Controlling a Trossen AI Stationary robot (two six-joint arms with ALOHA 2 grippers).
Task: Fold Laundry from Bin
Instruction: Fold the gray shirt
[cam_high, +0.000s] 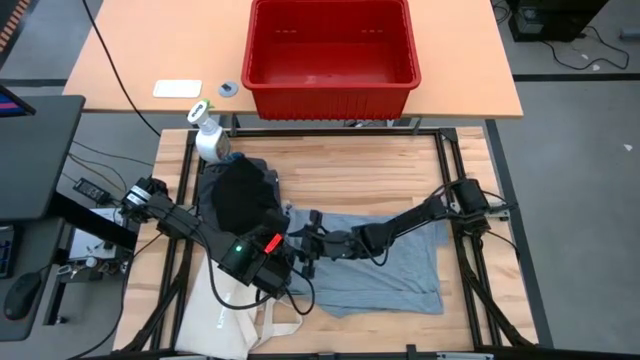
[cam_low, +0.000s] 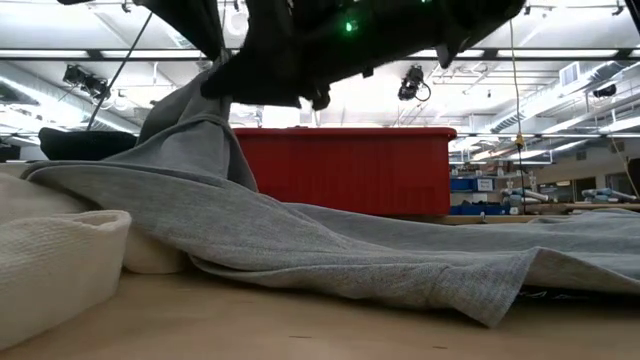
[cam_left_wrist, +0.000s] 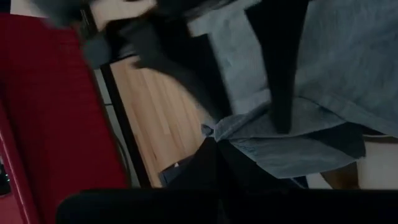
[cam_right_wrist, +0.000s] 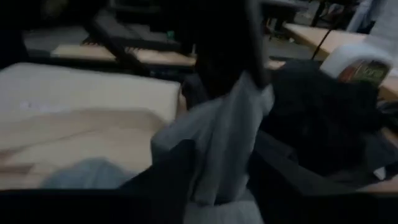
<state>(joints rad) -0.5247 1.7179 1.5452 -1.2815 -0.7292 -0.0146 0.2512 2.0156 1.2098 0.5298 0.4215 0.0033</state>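
A light grey garment (cam_high: 375, 262) lies spread on the wooden table, and its left edge is drawn up into a peak (cam_low: 200, 110). My left gripper (cam_high: 292, 262) is shut on that peak. My right gripper (cam_high: 306, 243) reaches in from the right, open. Its fingers stand on either side of the raised grey fold (cam_right_wrist: 227, 134); whether they touch it I cannot tell. A black piece (cam_high: 240, 195) lies heaped at the garment's far left. The red bin (cam_high: 330, 48) stands on the far table. My left gripper pinches a bunched bit of the grey garment's left edge (cam_left_wrist: 210, 129) between its two shut fingers, coming in slanting downward from the table's left. That edge is lifted off the table and slopes down taut from the hold. The rest of the garment (cam_low: 380, 250) lies on the wood.
A white spray bottle (cam_high: 207, 135) stands beyond the black piece. A cream tote bag (cam_high: 225, 318) lies at the near left corner, under my left arm. Black frame rails (cam_high: 445, 160) border the wooden table. Bare wood shows between the garment and the bin.
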